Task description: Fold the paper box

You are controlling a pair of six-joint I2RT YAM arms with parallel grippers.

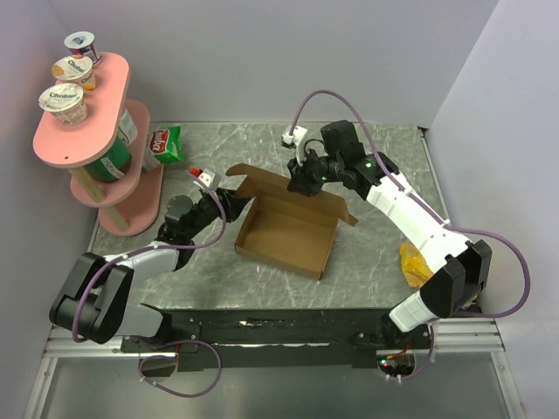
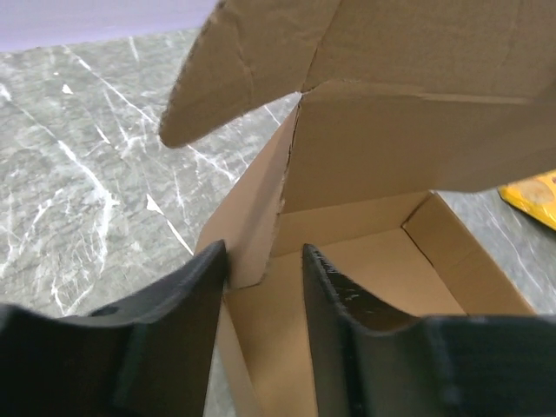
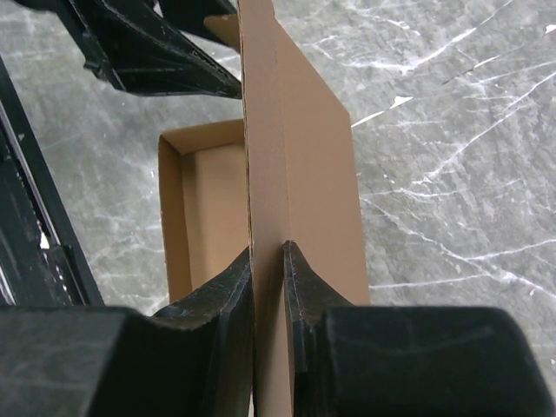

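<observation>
The paper box [image 1: 288, 234] is a brown cardboard tray in the middle of the table, its lid flap standing up along the far side. My left gripper [image 1: 234, 199] is at the tray's far left corner. In the left wrist view the left gripper [image 2: 265, 265] straddles the left wall's corner tab [image 2: 252, 252]; one finger touches the tab, the other stands apart inside the tray. My right gripper [image 1: 302, 183] is at the lid's top edge. In the right wrist view the right gripper [image 3: 268, 254] is shut on the upright lid panel [image 3: 300, 130].
A pink three-tier stand [image 1: 83, 131] with yogurt cups is at the far left. A green snack packet [image 1: 166, 144] lies beside it. A yellow packet [image 1: 412, 262] lies at the right, near the right arm. The table's dark front rail runs under both bases.
</observation>
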